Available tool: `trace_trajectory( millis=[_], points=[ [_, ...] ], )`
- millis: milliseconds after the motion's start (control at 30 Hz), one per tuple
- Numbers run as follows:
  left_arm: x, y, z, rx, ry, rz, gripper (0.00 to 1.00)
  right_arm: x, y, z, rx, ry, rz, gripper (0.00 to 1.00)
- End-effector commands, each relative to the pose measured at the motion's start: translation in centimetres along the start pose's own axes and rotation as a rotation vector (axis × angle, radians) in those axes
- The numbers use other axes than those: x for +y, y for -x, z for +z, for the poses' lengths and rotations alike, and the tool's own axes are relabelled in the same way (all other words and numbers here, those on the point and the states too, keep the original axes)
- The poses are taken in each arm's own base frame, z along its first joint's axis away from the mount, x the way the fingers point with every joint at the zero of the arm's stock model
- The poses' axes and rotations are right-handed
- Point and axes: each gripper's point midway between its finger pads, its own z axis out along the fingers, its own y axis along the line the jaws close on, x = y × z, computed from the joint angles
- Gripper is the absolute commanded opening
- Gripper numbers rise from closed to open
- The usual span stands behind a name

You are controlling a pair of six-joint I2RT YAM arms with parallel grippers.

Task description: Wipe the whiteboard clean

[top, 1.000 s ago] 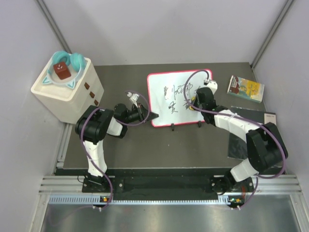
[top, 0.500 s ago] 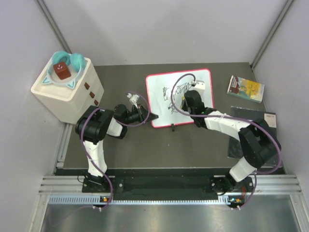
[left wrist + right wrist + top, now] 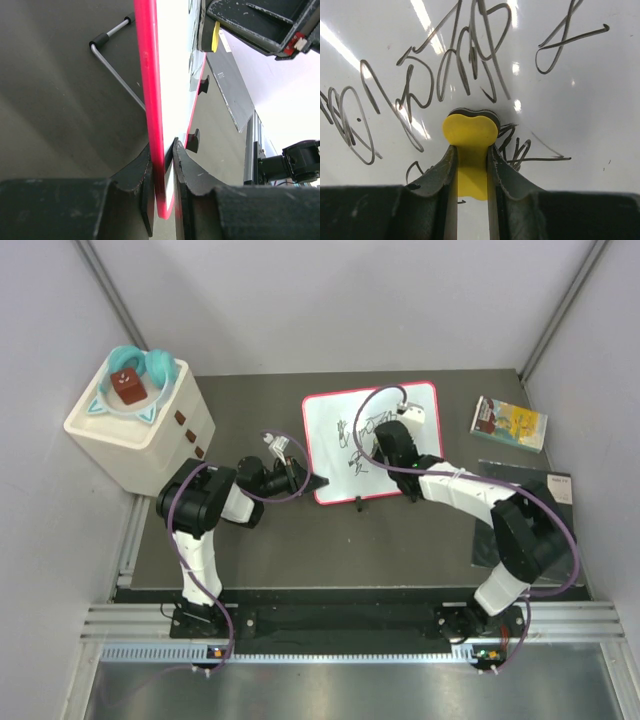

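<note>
1. Right now my left claw [image 3: 312,481] is clamped on the whiteboard [image 3: 325,445] at its near-left corner. The left wrist view shows my fingers [image 3: 142,175] pressed on either side of the red-pink frame [image 3: 152,100].
2. That whiteboard sits on the dark table [image 3: 250,550], and I place everything else from it.
3. My right claw [image 3: 388,443] is over the middle of the whiteboard, closed tight on a yellow eraser [image 3: 470,132] whose sides are pinched between both fingers.
4. From the right wrist view, the eraser's dark lower layer meets the white surface, with black scribbles [image 3: 465,60] just beyond it and to both sides.
5. Toward the whiteboard's right half, the overhead view shows bare white.
6. Behind the whiteboard, a bent wire leg [image 3: 112,67] shows in the left wrist view, and two small black feet [image 3: 194,140] stick out from its near edge.
7. Well to the left of the whiteboard stands a white drawer cabinet [image 3: 140,435], carrying a teal ring-shaped item [image 3: 150,365] and a red-brown block [image 3: 127,386].
8. Right of the whiteboard lies a small colourful booklet [image 3: 508,423], apart from the frame.
9. Nearer than the booklet, off the whiteboard's near-right corner, a dark grey panel [image 3: 500,540] lies flat, partly under my right arm.
</note>
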Motion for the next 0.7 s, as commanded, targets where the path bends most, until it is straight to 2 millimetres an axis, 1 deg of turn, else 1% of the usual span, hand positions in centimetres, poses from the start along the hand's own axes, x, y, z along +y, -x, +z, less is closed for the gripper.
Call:
trace_trajectory(
  millis=[0,33,100,133,167,233,300,400,500,567,633,667],
  points=[
    [-0.5,-0.1,0.0,-0.001,-0.027,0.109,0.0,-7.5,-3.9,0.9,0.128,-0.185,0.009,0.0],
    [-0.5,-0.1,-0.1,-0.003,-0.029,0.11,0.0,-8.5,-5.0,0.7,0.146,-0.204,0.02,0.0],
    [-0.5,-0.3,-0.2,-0.001,-0.029,0.108,0.0,-9.7,-5.7,0.7,0.149,-0.23,0.04,0.0],
    [-0.5,-0.4,-0.2,0.002,-0.027,0.108,0.0,-10.7,-6.8,0.4,0.162,-0.259,0.063,0.0],
    [-0.4,-0.6,-0.3,0.004,-0.023,0.107,0.0,-11.5,-7.0,0.4,0.16,-0.285,0.077,0.0],
    [-0.3,-0.6,-0.5,0.002,-0.018,0.107,0.0,-12.4,-7.6,0.1,0.163,-0.311,0.097,0.0],
    [-0.3,-0.6,-0.6,0.004,-0.019,0.105,0.0,-12.7,-7.7,0.1,0.154,-0.319,0.098,0.0],
    [-0.2,-0.7,-0.6,0.003,-0.017,0.099,0.0,-12.5,-7.5,0.4,0.151,-0.325,0.093,0.0],
    [-0.2,-0.7,-0.6,0.002,-0.017,0.1,0.0,-13.4,-7.9,0.6,0.165,-0.387,0.08,0.0],
    [-0.1,-0.7,-0.6,0.001,-0.017,0.1,0.0,-14.0,-8.5,0.6,0.182,-0.419,0.081,0.0],
    [-0.1,-0.7,-0.7,0.0,-0.018,0.099,0.0,-14.5,-9.0,0.0,0.198,-0.458,0.083,0.0],
    [-0.2,-0.7,-0.7,-0.001,-0.021,0.1,0.0,-15.2,-8.7,-0.4,0.177,-0.502,0.093,0.0]
  ],
)
